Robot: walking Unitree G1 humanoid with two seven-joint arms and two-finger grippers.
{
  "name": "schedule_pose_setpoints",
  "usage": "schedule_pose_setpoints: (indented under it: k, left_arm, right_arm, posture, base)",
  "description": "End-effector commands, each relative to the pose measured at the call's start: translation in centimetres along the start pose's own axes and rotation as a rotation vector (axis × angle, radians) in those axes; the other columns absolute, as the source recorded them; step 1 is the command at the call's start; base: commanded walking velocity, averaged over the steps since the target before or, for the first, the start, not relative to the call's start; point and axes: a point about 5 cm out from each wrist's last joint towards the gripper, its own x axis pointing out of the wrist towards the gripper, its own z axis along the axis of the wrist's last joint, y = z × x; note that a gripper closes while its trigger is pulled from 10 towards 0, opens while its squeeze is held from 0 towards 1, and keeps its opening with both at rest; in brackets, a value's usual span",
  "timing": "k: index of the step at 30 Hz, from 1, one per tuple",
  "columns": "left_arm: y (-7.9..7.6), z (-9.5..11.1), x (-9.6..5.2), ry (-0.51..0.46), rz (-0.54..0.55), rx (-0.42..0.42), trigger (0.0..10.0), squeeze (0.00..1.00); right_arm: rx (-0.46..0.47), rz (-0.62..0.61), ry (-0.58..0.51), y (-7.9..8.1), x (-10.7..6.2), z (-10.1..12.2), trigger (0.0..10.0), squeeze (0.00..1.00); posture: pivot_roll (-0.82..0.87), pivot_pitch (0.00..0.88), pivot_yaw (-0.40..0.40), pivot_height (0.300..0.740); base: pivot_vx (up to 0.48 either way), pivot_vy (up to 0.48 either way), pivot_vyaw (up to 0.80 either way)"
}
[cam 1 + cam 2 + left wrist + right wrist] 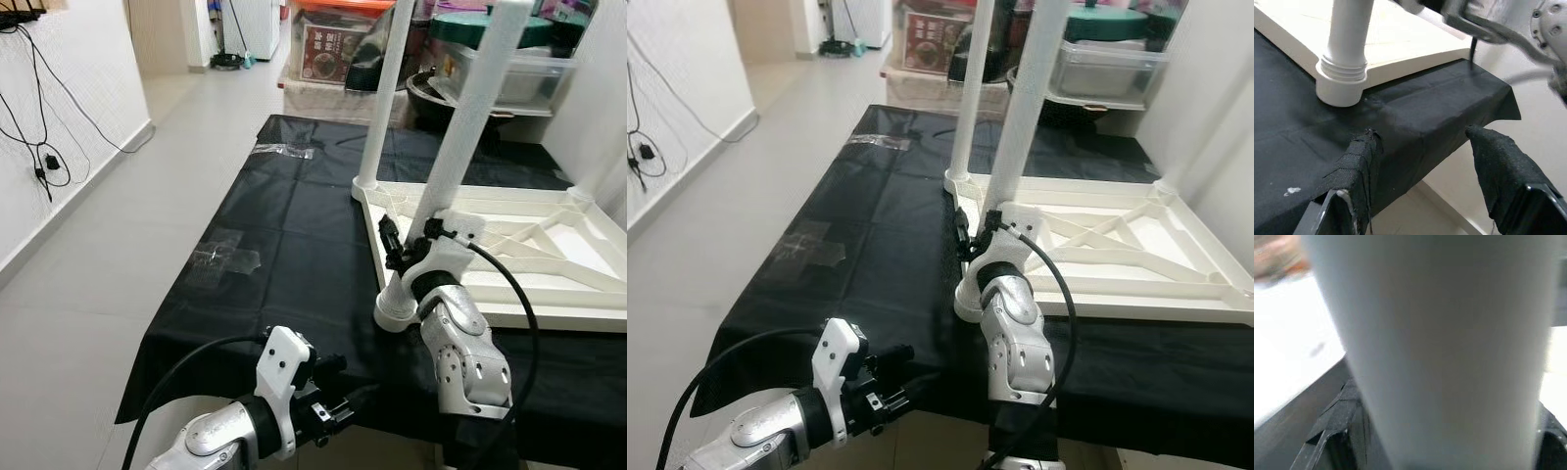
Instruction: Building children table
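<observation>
One hand [400, 245] round near-edge leg [468, 127]

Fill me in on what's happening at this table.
The robot is putting together a small white table that lies upside down on a black cloth. Its right gripper is closed around the near leg low on its length, where that leg stands tilted at the tabletop's near corner, its foot on the tabletop. A second leg stands at the far corner. The left gripper hovers open at the cloth's near edge, holding nothing.
</observation>
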Motion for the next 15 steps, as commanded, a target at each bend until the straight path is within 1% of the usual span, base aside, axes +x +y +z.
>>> schedule_pose_setpoints:
  k: [1, 3, 5, 6, 7, 8, 9, 10, 12, 13, 14, 15]
  left_arm:
    - [0.1, -0.4, 0.0, 0.012, 0.003, -0.004, 10.0, 0.0]
    - [0.2, -0.4, 0.1, 0.013, 0.001, -0.002, 10.0, 0.0]
    - [0.2, -0.4, 0.1, 0.013, 0.001, -0.002, 10.0, 0.0]
    - [0.2, -0.4, 0.1, 0.014, 0.001, 0.0, 10.0, 0.0]
    - [0.2, -0.4, 0.1, 0.014, 0.001, 0.0, 10.0, 0.0]
    - [0.2, -0.4, 0.1, 0.014, 0.002, 0.001, 10.0, 0.0]
    - [0.2, -0.4, 0.1, 0.014, 0.002, 0.001, 10.0, 0.0]
    - [0.2, -0.4, 0.0, 0.015, 0.003, 0.002, 10.0, 0.0]
    - [0.2, -0.4, 0.0, 0.015, 0.003, 0.002, 10.0, 0.0]
    - [0.2, -0.4, 0.0, 0.016, 0.005, 0.002, 10.0, 0.0]
    - [0.2, -0.4, 0.0, 0.016, 0.005, 0.002, 10.0, 0.0]
    - [0.2, -0.4, -0.1, 0.016, 0.005, 0.001, 10.0, 0.0]
  right_arm:
    - [0.062, 0.137, 0.017, 0.9, 0.2, -0.3, 10.0, 0.0]
    - [0.056, 0.45, 0.085, -0.6, -0.4, 1.1, 10.0, 0.0]
    - [0.056, 0.45, 0.085, -0.6, -0.4, 1.1, 10.0, 0.0]
    - [0.057, 0.561, 0.107, -0.8, -0.3, 1.7, 10.0, 0.0]
    - [0.057, 0.561, 0.107, -0.8, -0.3, 1.7, 10.0, 0.0]
    - [0.054, 0.632, 0.129, -0.8, 0.2, 1.9, 10.0, 0.0]
    - [0.054, 0.632, 0.129, -0.8, 0.2, 1.9, 10.0, 0.0]
    - [0.029, 0.698, 0.152, -0.6, 0.6, 1.9, 10.0, 0.0]
    - [0.029, 0.698, 0.152, -0.6, 0.6, 1.9, 10.0, 0.0]
    - [-0.004, 0.76, 0.168, -0.1, 1.1, 2.0, 10.0, 0.0]
    - [-0.004, 0.76, 0.168, -0.1, 1.1, 2.0, 10.0, 0.0]
    - [-0.04, 0.822, 0.189, 0.3, 1.4, 1.9, 10.0, 0.0]
  posture:
    - [0.19, 0.041, -0.09, 0.74]
    - [0.2, 0.04, -0.089, 0.74]
    - [0.2, 0.04, -0.089, 0.74]
    - [0.21, 0.04, -0.095, 0.74]
    - [0.21, 0.04, -0.095, 0.74]
    - [0.21, 0.04, -0.095, 0.74]
    - [0.21, 0.04, -0.095, 0.74]
    - [0.21, 0.04, -0.095, 0.74]
    - [0.21, 0.04, -0.095, 0.74]
    - [0.23, 0.047, -0.102, 0.74]
    - [0.23, 0.047, -0.102, 0.74]
    - [0.23, 0.05, -0.102, 0.74]
  base:
    - [0.0, 0.0, 0.0]
    - [0.0, 0.0, 0.0]
    - [0.0, 0.0, 0.0]
    - [0.0, 0.0, 0.0]
    - [0.0, 0.0, 0.0]
    - [0.0, 0.0, 0.0]
    - [0.0, 0.0, 0.0]
    - [0.0, 0.0, 0.0]
    - [0.0, 0.0, 0.0]
    - [0.0, 0.0, 0.0]
    - [0.0, 0.0, 0.0]
    - [0.0, 0.0, 0.0]
